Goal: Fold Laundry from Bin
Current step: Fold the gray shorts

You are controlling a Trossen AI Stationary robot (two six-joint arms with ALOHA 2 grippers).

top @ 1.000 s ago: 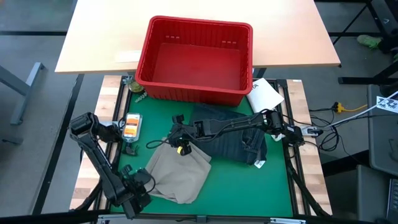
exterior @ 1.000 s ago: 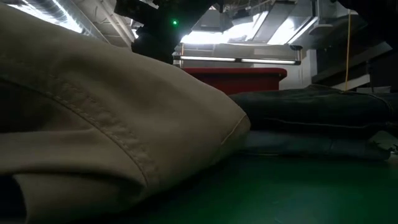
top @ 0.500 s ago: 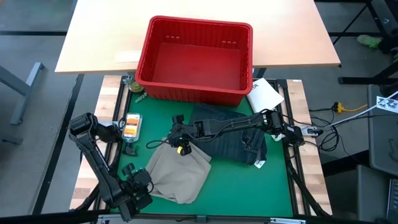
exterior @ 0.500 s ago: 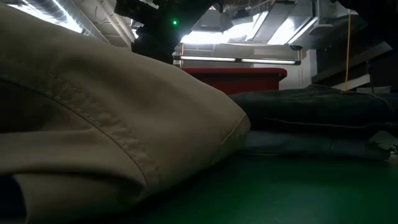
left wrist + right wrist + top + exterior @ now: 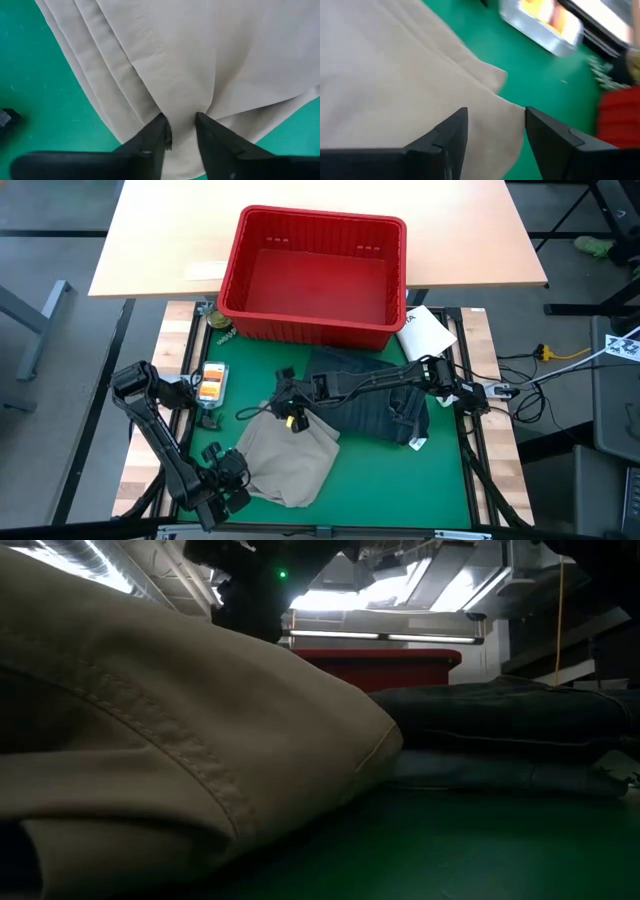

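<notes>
Khaki trousers (image 5: 288, 455) lie folded at lower centre of the green mat (image 5: 400, 480), the jeans (image 5: 375, 402) to their right, the red bin (image 5: 312, 275) empty above. Left gripper (image 5: 180, 131), at the trousers' lower-left edge, pinches a small bunch of cloth between nearly closed fingers. Right gripper (image 5: 496, 125) stands open over the upper edge, holding nothing. Pulling on that thin pinch could let the layers slide apart and spoil the fold.

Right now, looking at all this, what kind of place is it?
Probably a robotics lab or workshop: two robot arms work at a green mat with khaki trousers, a red bin behind, cables trailing across the grey floor.
</notes>
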